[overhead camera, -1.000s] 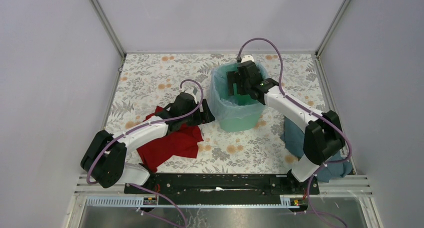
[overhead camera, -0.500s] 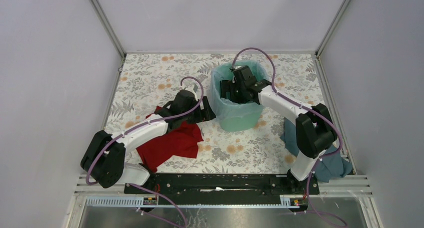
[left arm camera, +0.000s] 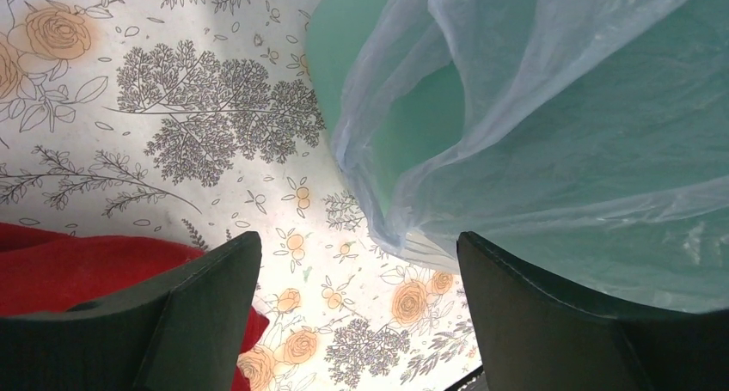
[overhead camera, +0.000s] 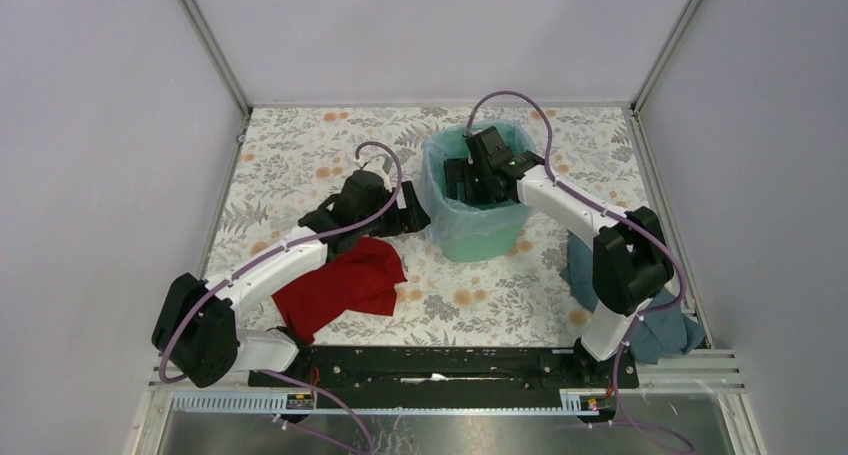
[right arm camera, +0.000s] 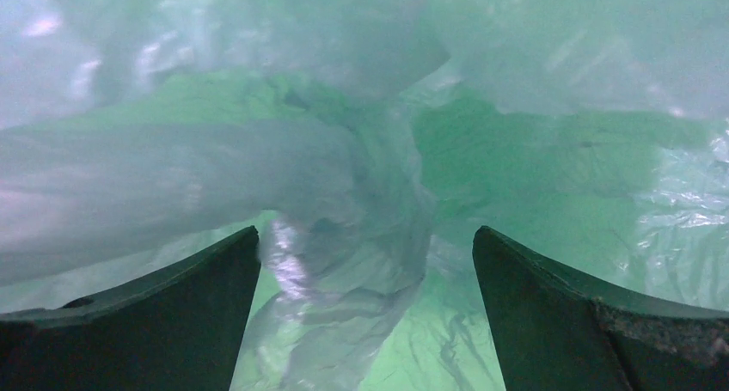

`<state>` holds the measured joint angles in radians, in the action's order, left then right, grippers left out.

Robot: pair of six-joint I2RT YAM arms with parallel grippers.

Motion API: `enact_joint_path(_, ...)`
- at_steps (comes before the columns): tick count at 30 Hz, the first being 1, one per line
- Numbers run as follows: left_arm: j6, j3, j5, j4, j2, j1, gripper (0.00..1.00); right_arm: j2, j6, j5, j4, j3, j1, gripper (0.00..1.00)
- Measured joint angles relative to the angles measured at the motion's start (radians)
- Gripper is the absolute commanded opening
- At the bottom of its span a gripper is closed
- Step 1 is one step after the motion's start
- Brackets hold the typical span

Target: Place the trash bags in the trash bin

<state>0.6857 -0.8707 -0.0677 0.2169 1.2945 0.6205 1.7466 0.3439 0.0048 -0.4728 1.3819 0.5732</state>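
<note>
The mint-green trash bin [overhead camera: 478, 237] stands at the middle back of the table, lined with a clear trash bag [overhead camera: 434, 175] whose edge hangs over its rim. My right gripper [overhead camera: 462, 180] reaches down inside the bin, jaws open; its wrist view shows crumpled clear bag [right arm camera: 361, 202] between the fingers, against green plastic. My left gripper [overhead camera: 415, 220] is open and empty, just left of the bin, well above the table. Its wrist view shows the bin wall [left arm camera: 361, 56] and the draped bag [left arm camera: 550, 133] ahead.
A red cloth [overhead camera: 345, 285] lies under my left arm, also at the left wrist view's lower left [left arm camera: 77, 271]. A blue-grey cloth [overhead camera: 600, 275] lies at the right by my right arm's base. The table has a floral cover [overhead camera: 300, 155]. Walls enclose three sides.
My right gripper has moved from above the bin's rim down into the bin. My left gripper has shifted slightly back and up, staying beside the bin.
</note>
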Motion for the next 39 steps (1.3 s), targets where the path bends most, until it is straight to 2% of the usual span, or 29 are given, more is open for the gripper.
enact_joint_path(9, 0.006, 0.011, 0.001, 0.017, -0.013, 0.000, 0.90, 0.124, 0.009, 0.066, 0.003, -0.001, 0.043, 1.00)
enact_joint_path(14, 0.006, 0.011, 0.003, 0.022, -0.039, 0.000, 0.91, 0.110, 0.011, 0.103, -0.030, 0.029, 0.059, 1.00)
enact_joint_path(22, 0.006, 0.011, -0.002, 0.023, -0.042, 0.000, 0.93, -0.068, -0.025, 0.170, -0.147, 0.121, 0.060, 1.00)
enact_joint_path(28, 0.018, 0.011, -0.012, 0.023, -0.042, 0.002, 0.92, -0.183, -0.065, 0.217, -0.169, 0.164, 0.060, 1.00)
enact_joint_path(35, 0.031, 0.010, -0.027, 0.008, -0.010, 0.018, 0.86, -0.197, -0.084, 0.223, -0.217, 0.190, 0.060, 1.00)
enact_joint_path(39, 0.022, 0.000, -0.010, 0.014, 0.056, 0.019, 0.83, -0.290, -0.101, 0.288, -0.247, 0.197, 0.060, 1.00)
